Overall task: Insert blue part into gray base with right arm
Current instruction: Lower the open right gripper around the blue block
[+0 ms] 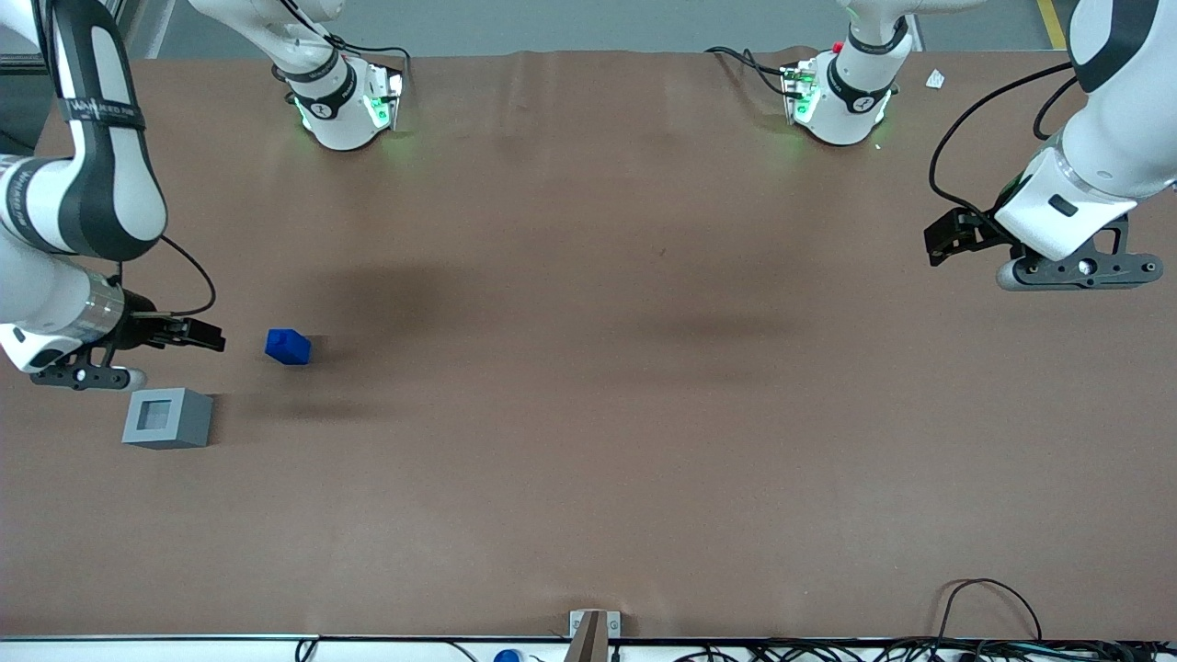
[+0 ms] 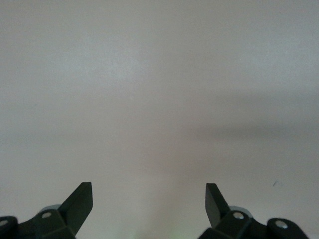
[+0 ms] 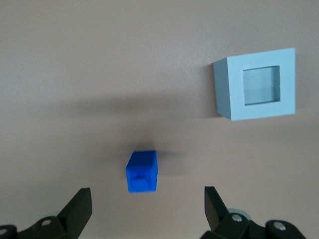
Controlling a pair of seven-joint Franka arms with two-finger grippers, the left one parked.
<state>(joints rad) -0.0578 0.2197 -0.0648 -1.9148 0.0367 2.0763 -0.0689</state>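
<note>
The blue part (image 1: 288, 347) lies on the brown table toward the working arm's end; in the right wrist view the blue part (image 3: 142, 171) sits just ahead of the fingers, its stub face toward the camera. The gray base (image 1: 168, 417) stands nearer to the front camera than the blue part, recess facing up; the right wrist view shows the gray base (image 3: 256, 91) apart from the blue part. My right arm's gripper (image 1: 210, 335) hovers high above the table. Its fingers stand wide open with nothing between them, as the gripper (image 3: 148, 205) in the wrist view shows.
Two white arm bases (image 1: 345, 101) (image 1: 841, 97) stand at the table's back edge. Cables (image 1: 988, 611) lie along the front edge toward the parked arm's end. A small mount (image 1: 593, 630) sits at the front edge's middle.
</note>
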